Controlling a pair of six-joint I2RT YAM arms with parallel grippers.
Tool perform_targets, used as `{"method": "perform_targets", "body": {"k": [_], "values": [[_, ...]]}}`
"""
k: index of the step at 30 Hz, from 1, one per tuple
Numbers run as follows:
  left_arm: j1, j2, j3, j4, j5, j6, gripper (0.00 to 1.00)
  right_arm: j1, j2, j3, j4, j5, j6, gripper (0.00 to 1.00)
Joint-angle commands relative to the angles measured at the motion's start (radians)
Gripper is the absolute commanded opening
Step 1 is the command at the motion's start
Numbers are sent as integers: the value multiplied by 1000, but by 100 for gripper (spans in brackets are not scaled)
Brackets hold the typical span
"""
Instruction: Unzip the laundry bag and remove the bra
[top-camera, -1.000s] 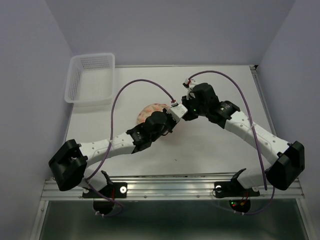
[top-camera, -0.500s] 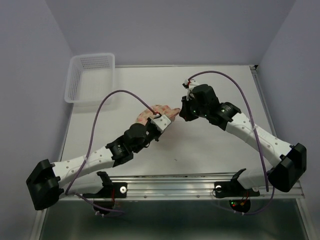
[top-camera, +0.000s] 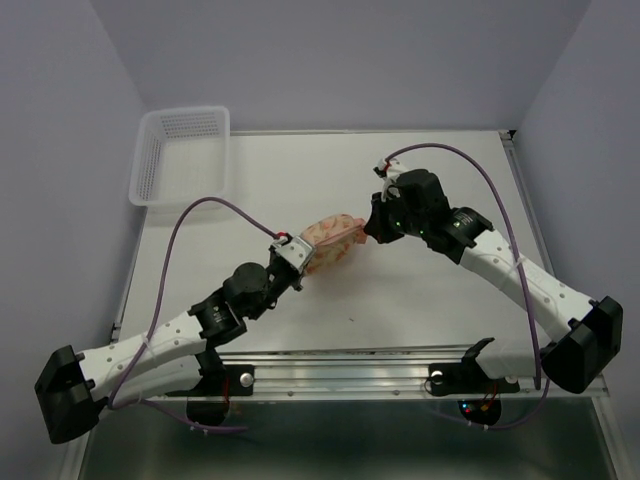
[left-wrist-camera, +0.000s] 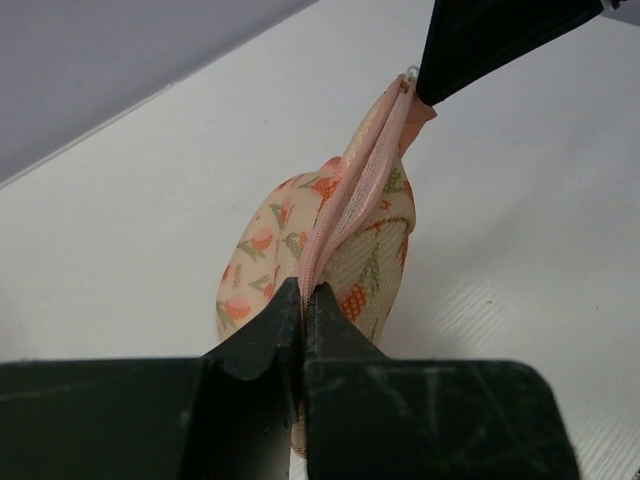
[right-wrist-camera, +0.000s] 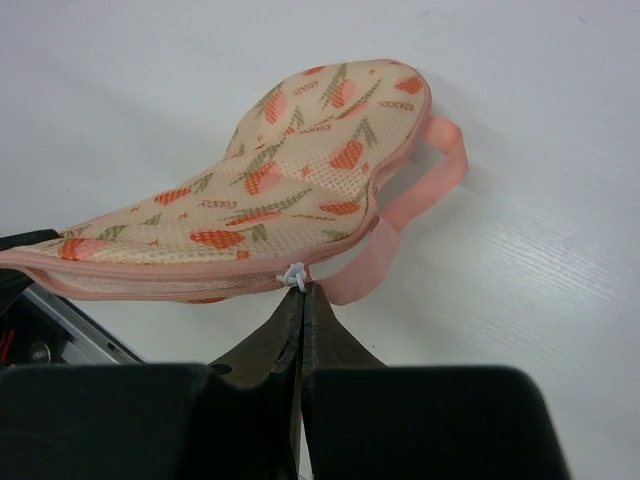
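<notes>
Peach laundry bag (top-camera: 332, 234) at table (top-camera: 430, 290) centre, strung between our hands, long axis near-left to far-right. Left hand (top-camera: 300, 256) pinches zipper seam (left-wrist-camera: 345, 210); right hand (top-camera: 372, 228) pinches white pull (right-wrist-camera: 292, 273). Bra unseen. Unzipping runs along that axis, we judge.

Peach orange-printed laundry bag (right-wrist-camera: 300, 190) stands stretched on edge, zipped shut

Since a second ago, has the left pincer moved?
Yes: the left pincer has drawn back toward the table's near rail, away from the right pincer.
</notes>
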Motion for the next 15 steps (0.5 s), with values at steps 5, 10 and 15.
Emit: {"method": "perform_targets", "body": {"k": [5, 10, 15], "values": [[51, 29, 34, -135, -86, -73, 56, -89, -57, 17, -8, 84, -76, 1], [49, 37, 100, -111, 26, -47, 74, -89, -45, 17, -1, 27, -71, 1], [51, 92, 193, -118, 148, -36, 79, -89, -36, -3, 28, -21, -56, 1]]}}
